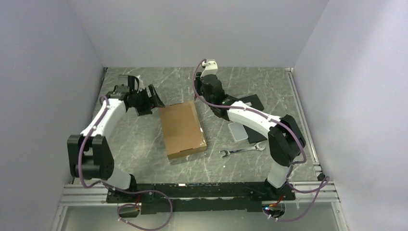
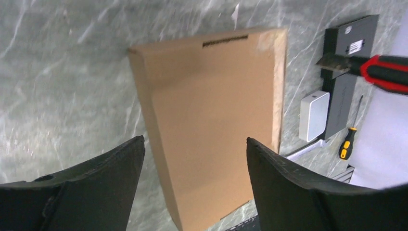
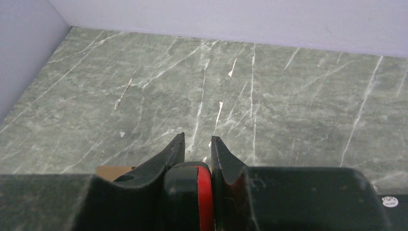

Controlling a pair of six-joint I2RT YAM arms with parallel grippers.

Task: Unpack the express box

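The express box is a flat brown cardboard carton lying closed in the middle of the table. It fills the left wrist view, with a slot in its far edge. My left gripper is open and empty, just off the box's far left corner; its jaws frame the box from above. My right gripper hovers off the box's far right corner, shut on a red and black utility knife. The knife's blade and handle show in the left wrist view. A sliver of the box shows in the right wrist view.
A flat black box lies right of the carton, under my right arm. A small white box, a wrench and a screwdriver lie nearby. Grey walls close in the table on three sides.
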